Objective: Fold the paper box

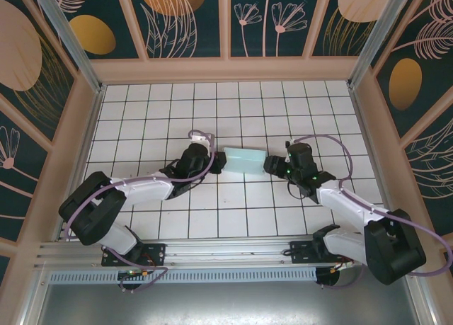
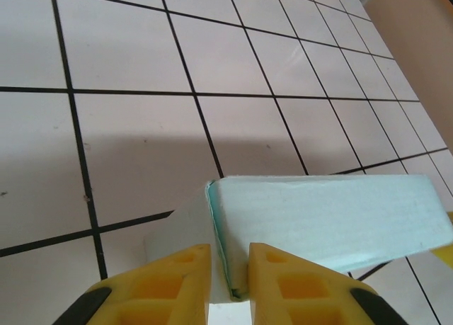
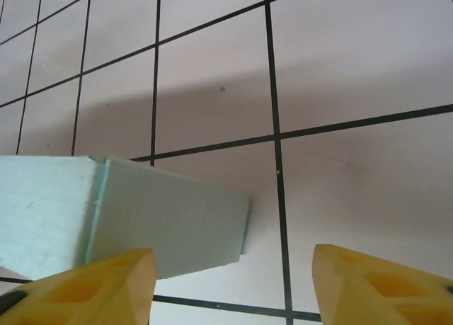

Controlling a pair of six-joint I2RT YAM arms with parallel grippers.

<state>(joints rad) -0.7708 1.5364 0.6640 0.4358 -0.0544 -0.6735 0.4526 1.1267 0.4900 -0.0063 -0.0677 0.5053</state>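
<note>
Top external: the paper box (image 1: 244, 160) lies on the tiled table (image 1: 156, 112) directly between the left gripper (image 1: 216, 163) and the right gripper (image 1: 270, 165), one at each short end, judged an arrangement for one arm to steady it while the other works. Left wrist: the jaws are pinched on the box's end wall, and the box body runs ahead and to the right, a grip too small to confirm from above. Right wrist: the jaws stand wide apart and empty, with the box end just ahead of the left-hand finger.
</note>
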